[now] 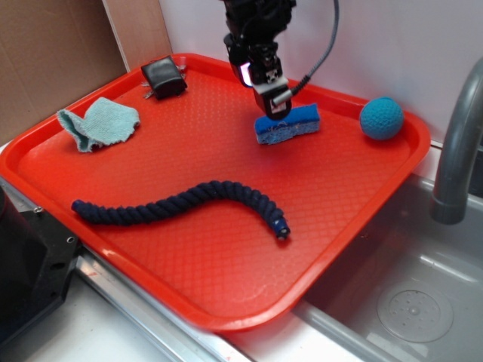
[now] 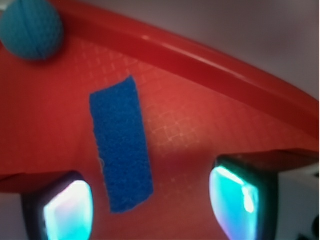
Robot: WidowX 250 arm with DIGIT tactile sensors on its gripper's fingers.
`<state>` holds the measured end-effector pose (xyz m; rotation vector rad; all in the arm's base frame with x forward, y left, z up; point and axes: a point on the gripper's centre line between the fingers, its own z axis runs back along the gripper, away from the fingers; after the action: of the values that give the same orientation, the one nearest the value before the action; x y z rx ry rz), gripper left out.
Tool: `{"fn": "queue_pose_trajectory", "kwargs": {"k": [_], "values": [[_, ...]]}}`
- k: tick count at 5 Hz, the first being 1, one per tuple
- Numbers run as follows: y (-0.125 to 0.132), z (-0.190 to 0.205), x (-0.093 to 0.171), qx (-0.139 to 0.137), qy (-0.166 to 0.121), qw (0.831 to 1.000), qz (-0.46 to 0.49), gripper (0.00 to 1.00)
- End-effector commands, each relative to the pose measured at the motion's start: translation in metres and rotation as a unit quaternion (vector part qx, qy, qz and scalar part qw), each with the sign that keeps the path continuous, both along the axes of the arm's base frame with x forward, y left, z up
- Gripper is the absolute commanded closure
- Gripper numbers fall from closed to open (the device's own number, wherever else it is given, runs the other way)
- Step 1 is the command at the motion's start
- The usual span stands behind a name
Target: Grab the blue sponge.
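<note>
Red tray point(image 1: 226, 294) beside the sink holds the blue sponge point(image 1: 287, 124) toward its far edge, the gripper point(image 1: 266, 84) poised above with fingers point(image 2: 67, 210) spread wide and empty, needing to centre, then drop straight.

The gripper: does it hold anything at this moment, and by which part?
Nothing is held. The gripper is open above the blue sponge, one finger on each side of the sponge's near end, not touching it.
</note>
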<state>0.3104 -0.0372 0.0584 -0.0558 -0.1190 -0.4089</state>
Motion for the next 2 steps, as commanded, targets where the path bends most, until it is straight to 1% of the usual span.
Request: {"fn": "queue_pose_trajectory", "kwargs": {"k": [1, 2], "values": [[-0.0111, -0.0093, -0.0035, 0.012, -0.011, 0.999, -0.028, 0.0], [-0.012, -0.018, -0.0018, 0.014, -0.008, 0.999, -0.039, 0.0]]}}
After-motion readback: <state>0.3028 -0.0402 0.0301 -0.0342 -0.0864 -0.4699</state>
